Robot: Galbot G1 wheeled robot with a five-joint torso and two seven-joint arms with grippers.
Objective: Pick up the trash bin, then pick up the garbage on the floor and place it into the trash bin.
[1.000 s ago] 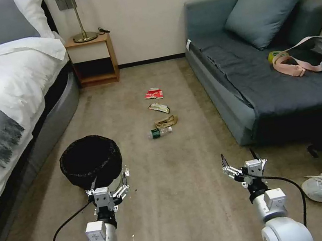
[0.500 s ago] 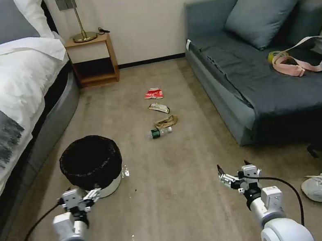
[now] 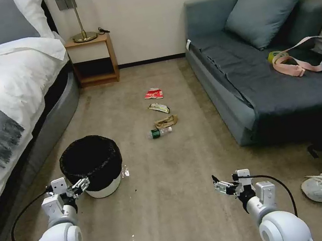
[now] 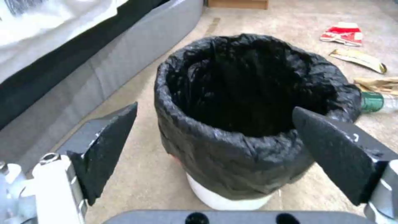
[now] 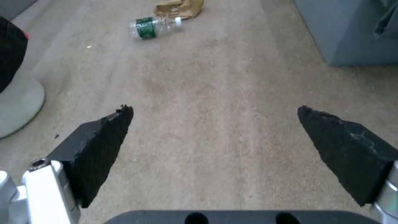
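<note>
Nearest, the right gripper (image 3: 220, 185) hangs low over bare carpet (image 3: 183, 199), jaws spread wide and empty, while the left gripper (image 3: 78, 186) sits just beside the bin's (image 3: 91, 160) near-left side, jaws also wide and holding nothing. The bin stands on the floor by the bed (image 3: 6, 89), so I judge nothing done yet: bin ungrasped, all litter left. Beyond lie the bottle (image 3: 159, 132), paper wad (image 3: 166, 121), yellow wrapper (image 3: 159, 108) and red packet (image 3: 153, 93); the left wrist view alone shows the jaws flanking the rim without touching.
</note>
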